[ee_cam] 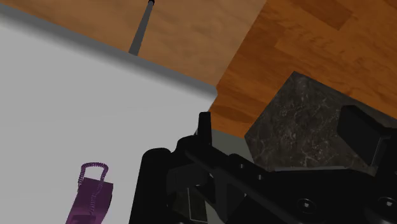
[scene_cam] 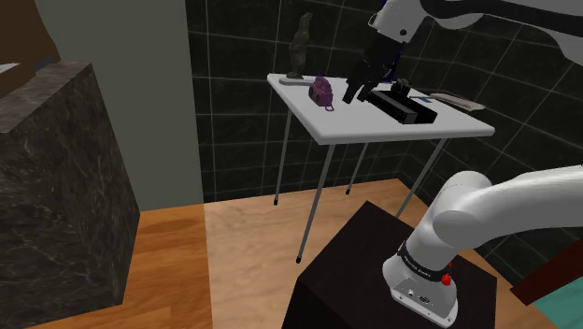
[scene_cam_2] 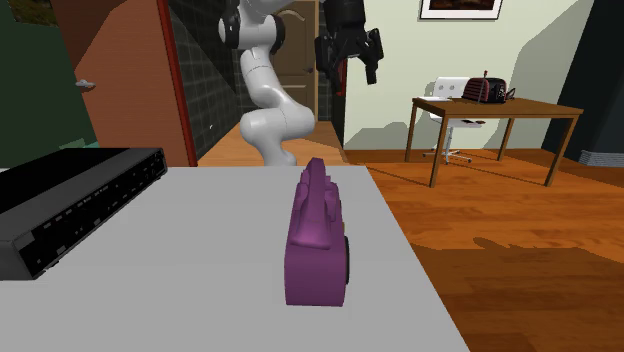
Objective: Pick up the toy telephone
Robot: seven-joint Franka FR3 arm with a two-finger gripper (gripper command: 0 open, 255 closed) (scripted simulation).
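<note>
We log:
- Toy telephone [scene_cam: 323, 91] [scene_cam_2: 317, 240] [ee_cam: 91, 197]: purple, coiled cord at one end, lying on white table [scene_cam: 374, 129] [scene_cam_2: 200, 300] [ee_cam: 76, 95].
- Gripper [scene_cam: 356, 93] [scene_cam_2: 354, 78]: black, hanging above table, fingers apart, nothing between them. Clear of telephone, just to its right in shoulder view.
- Flat black device [scene_cam: 404, 105] [scene_cam_2: 70, 205]: same table, other side of gripper from telephone.
- Dark figurine [scene_cam: 299, 51]: table's far corner.
- Wood floor [scene_cam: 243, 234]: beneath table.

The white arm [scene_cam: 509, 198] is being banded by dark joints [scene_cam: 415, 254]. The gripper [scene_cam_2: 356, 80] is being rendered all black.
</note>
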